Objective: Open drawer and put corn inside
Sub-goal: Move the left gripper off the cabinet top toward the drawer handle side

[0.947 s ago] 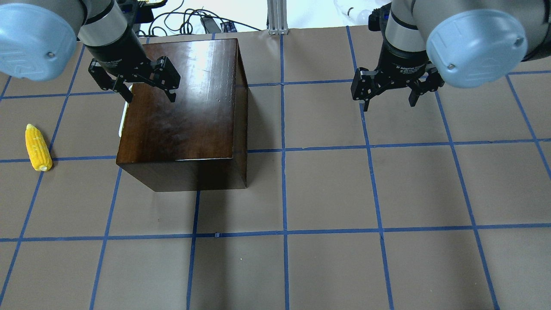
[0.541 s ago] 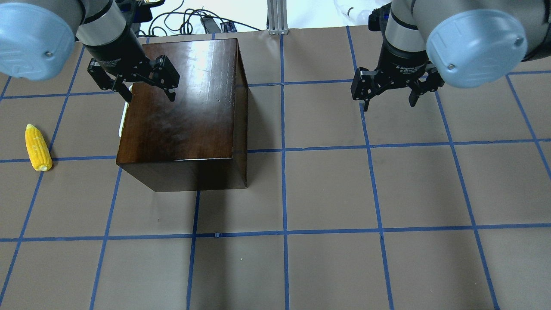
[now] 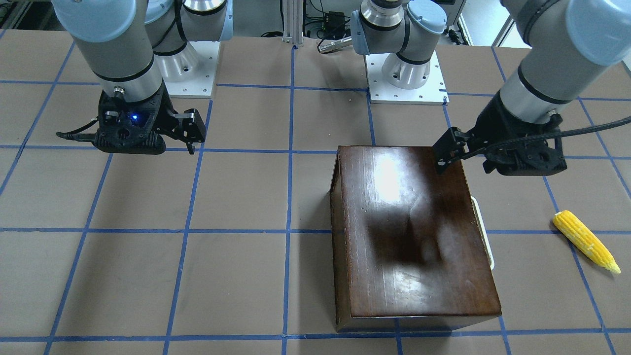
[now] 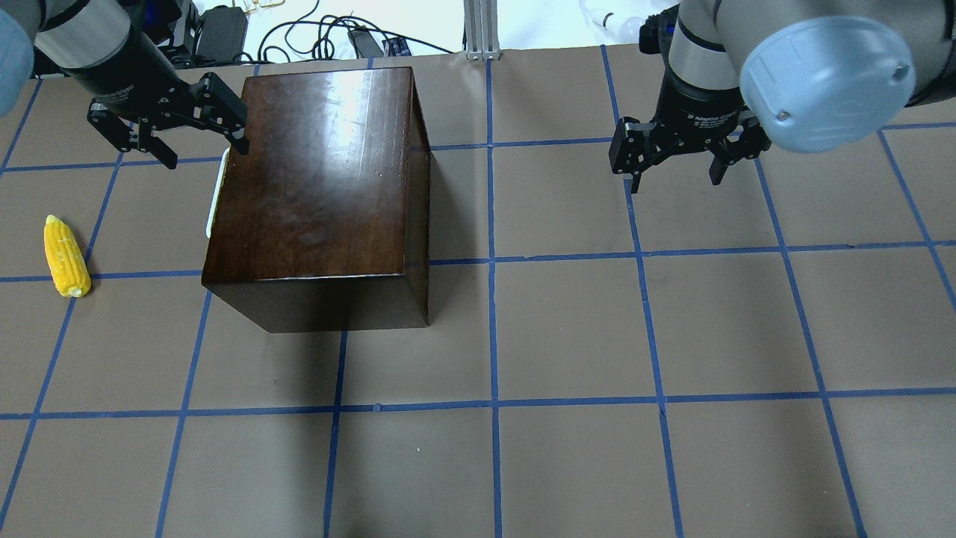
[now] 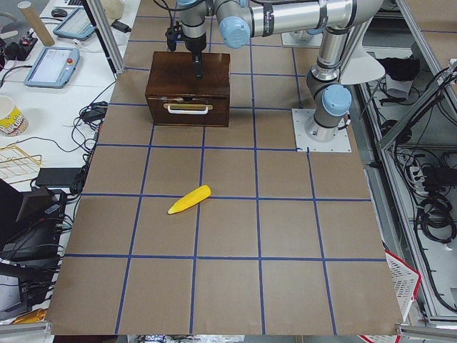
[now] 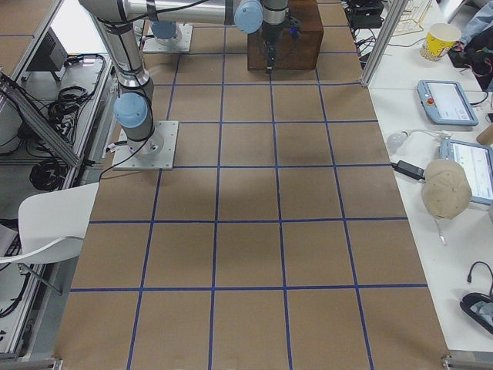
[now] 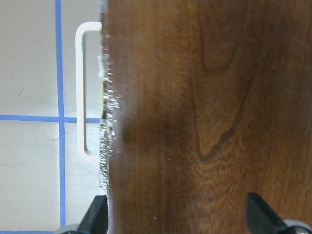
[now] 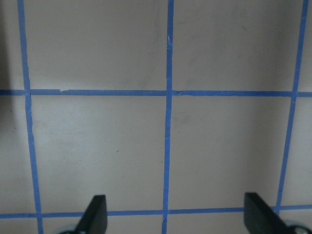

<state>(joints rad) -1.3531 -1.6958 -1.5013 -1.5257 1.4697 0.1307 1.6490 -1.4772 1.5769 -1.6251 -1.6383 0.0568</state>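
The counter (image 4: 567,329) has a brown surface divided into squares by blue tape lines (image 4: 493,336). In the right-end view, a white chair (image 6: 46,223) stands at 9 o'clock. At 3 o'clock, a white desk (image 6: 385,108) carries a tablet (image 6: 445,102), a tan cap (image 6: 445,189) and a paper cup (image 6: 441,40). In the overhead view, cables (image 4: 314,37) lie at 12 o'clock.

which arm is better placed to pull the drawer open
Left. The left tool hangs open at a corner of the box, on the side with the drawer's handle. The right tool hangs over the table, well away from the box.
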